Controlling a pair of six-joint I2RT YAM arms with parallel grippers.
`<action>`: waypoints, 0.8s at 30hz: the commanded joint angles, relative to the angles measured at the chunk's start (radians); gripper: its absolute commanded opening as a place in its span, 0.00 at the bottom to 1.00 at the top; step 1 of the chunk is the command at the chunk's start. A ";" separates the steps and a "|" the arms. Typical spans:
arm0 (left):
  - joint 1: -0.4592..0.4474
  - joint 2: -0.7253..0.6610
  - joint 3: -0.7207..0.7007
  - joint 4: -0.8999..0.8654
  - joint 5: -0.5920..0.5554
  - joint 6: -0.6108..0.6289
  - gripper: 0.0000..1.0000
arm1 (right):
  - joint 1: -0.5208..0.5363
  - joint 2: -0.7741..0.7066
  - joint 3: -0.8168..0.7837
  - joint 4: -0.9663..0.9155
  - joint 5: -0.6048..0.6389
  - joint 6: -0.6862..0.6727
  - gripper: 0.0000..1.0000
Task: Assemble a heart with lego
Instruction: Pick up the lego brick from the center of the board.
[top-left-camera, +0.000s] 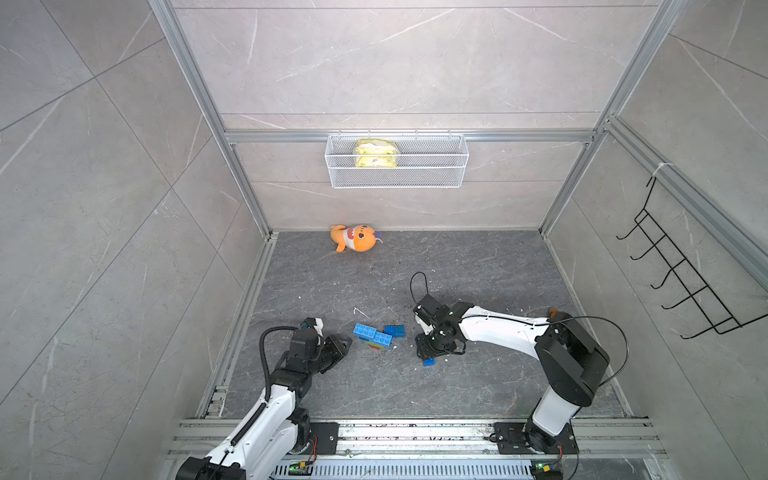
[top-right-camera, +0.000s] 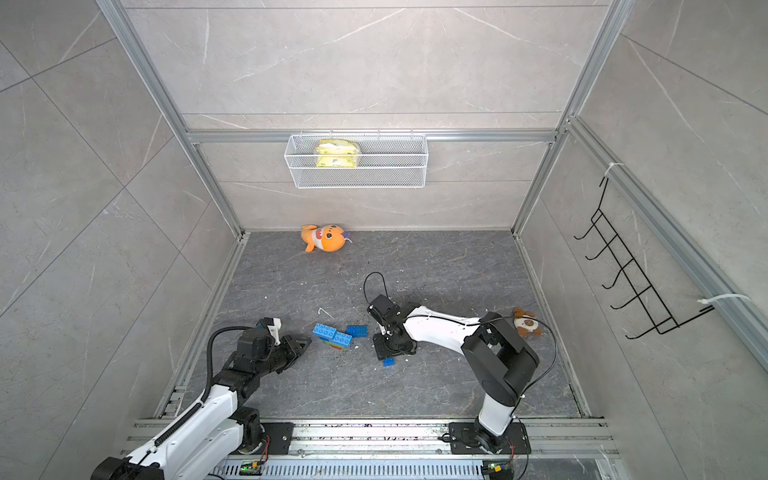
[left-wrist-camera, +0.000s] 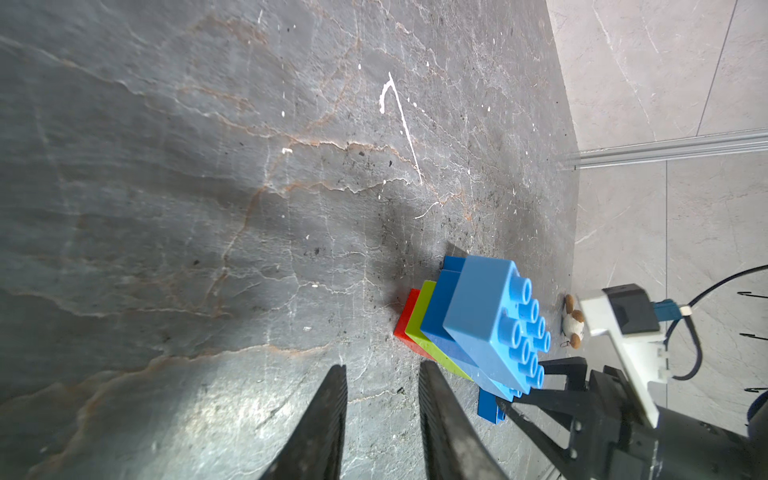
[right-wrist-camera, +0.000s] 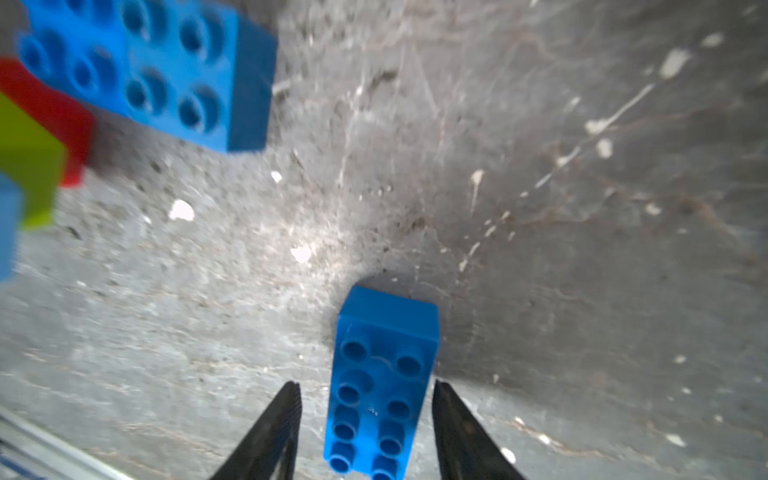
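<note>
Here the right fingers (right-wrist-camera: 282, 419) stand parted astride a loose blue brick (right-wrist-camera: 384, 374) on the bench (right-wrist-camera: 561, 249), near the half-built heart (top-left-camera: 372, 336). The left fingers (left-wrist-camera: 332, 399) are parted and empty. The brick is probably light, stiff and slick, so pinch its long flat sides.

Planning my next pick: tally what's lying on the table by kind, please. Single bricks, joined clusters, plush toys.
Single blue bricks: 2
Joined brick cluster: 1
Plush toys: 2
Total: 5
</note>
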 joint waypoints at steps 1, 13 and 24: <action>0.002 0.007 0.016 -0.005 0.007 0.008 0.34 | 0.037 0.041 0.048 -0.074 0.087 -0.044 0.49; 0.001 0.010 0.015 -0.001 0.020 0.002 0.34 | 0.040 0.036 0.077 -0.101 0.130 -0.070 0.50; -0.001 0.000 0.020 -0.007 0.030 0.001 0.33 | 0.040 0.059 0.078 -0.077 0.122 -0.069 0.38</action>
